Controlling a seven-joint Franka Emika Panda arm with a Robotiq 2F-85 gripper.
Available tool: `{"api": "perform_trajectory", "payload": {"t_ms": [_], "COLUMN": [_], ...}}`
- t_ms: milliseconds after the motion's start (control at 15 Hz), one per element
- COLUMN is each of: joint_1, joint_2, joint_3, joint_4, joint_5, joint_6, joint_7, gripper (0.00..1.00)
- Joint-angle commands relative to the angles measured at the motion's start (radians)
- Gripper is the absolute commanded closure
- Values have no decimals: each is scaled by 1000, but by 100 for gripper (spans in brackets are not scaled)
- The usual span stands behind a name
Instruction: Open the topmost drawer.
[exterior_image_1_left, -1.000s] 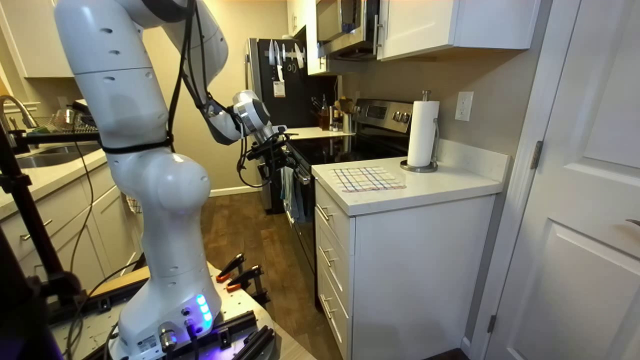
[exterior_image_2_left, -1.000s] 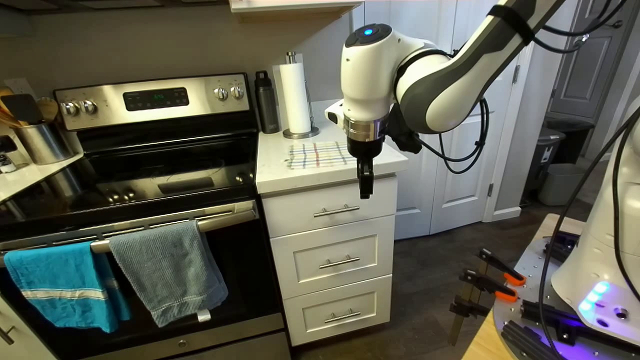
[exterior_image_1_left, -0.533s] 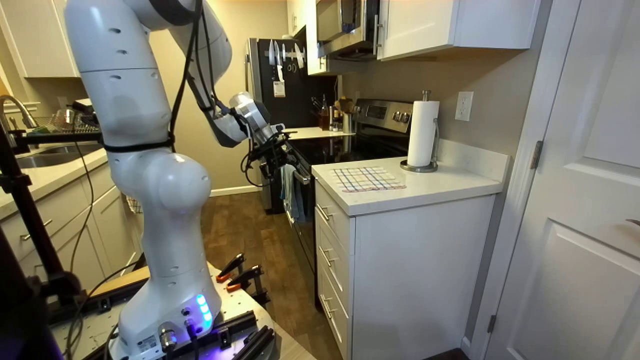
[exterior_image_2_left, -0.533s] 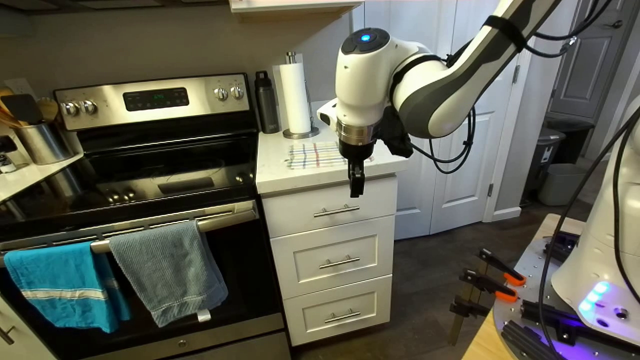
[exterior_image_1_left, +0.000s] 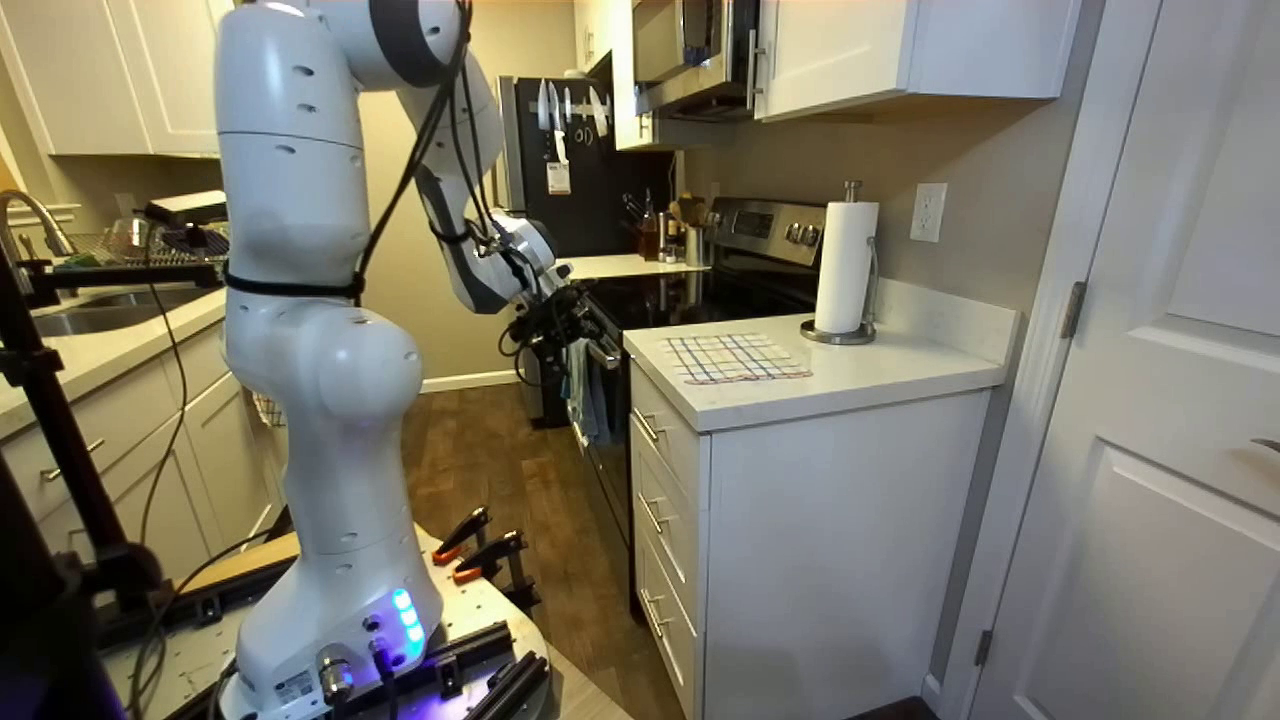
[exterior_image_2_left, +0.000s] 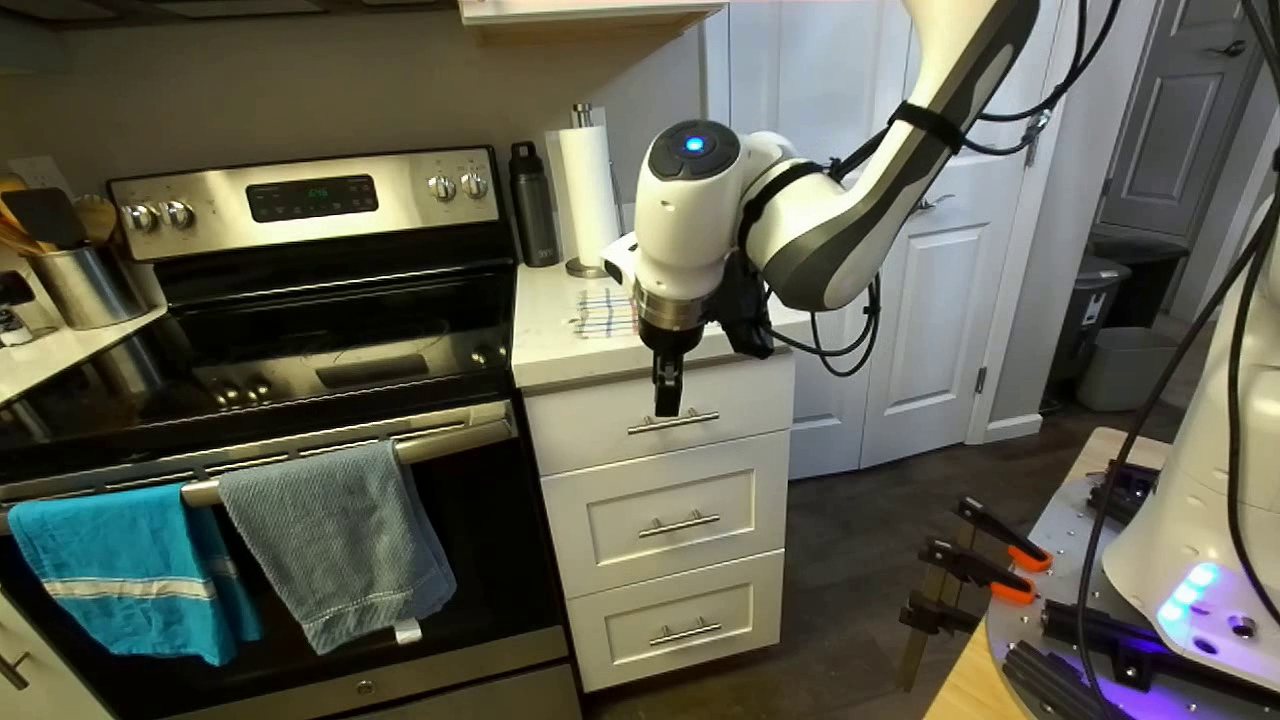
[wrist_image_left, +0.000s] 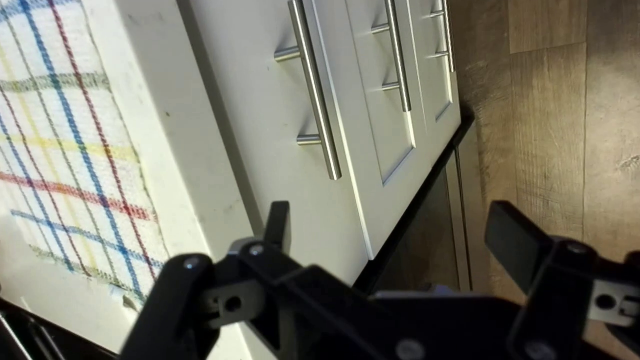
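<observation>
The end effector (wrist_image_left: 390, 215) is released, its two fingers (wrist_image_left: 278, 225) spread wide apart in the wrist view. The top drawer (wrist_image_left: 265, 100) is closed, its front level with the middle drawer (exterior_image_2_left: 640, 505) and the bottom drawer (exterior_image_2_left: 680, 605), both at six o'clock from it in an exterior view. Its metal handle (wrist_image_left: 316, 90) sits at eleven o'clock from the end effector in the wrist view, beyond the fingertips and apart from them. In an exterior view the arm (exterior_image_2_left: 840, 235) enters from one o'clock, and the end effector points to six o'clock, its tips seen against the top drawer's front. On the table (exterior_image_1_left: 860, 370) above the drawers lies a checked cloth (exterior_image_1_left: 737, 358), with a paper roll (exterior_image_1_left: 845, 265) upright between one and two o'clock from it in an exterior view. A dark bottle (exterior_image_2_left: 533, 205) stands just beside the roll, at nine o'clock. The stove (exterior_image_2_left: 310, 350) is at nine o'clock from the drawers; on its rail hang a blue towel (exterior_image_2_left: 130, 570) and, at three o'clock from that, a grey towel (exterior_image_2_left: 340, 540)
</observation>
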Motion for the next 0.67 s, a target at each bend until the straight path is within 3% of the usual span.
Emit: {"api": "perform_trajectory", "payload": {"t_ms": [0,600], "joint_1": [12,17], "joint_2": [145,352], "joint_3": [-25,-59], "joint_4": [100,259], "joint_5": [-141,-269], "joint_6": [33,34], "joint_7": [123,197], "gripper": [0,0]}}
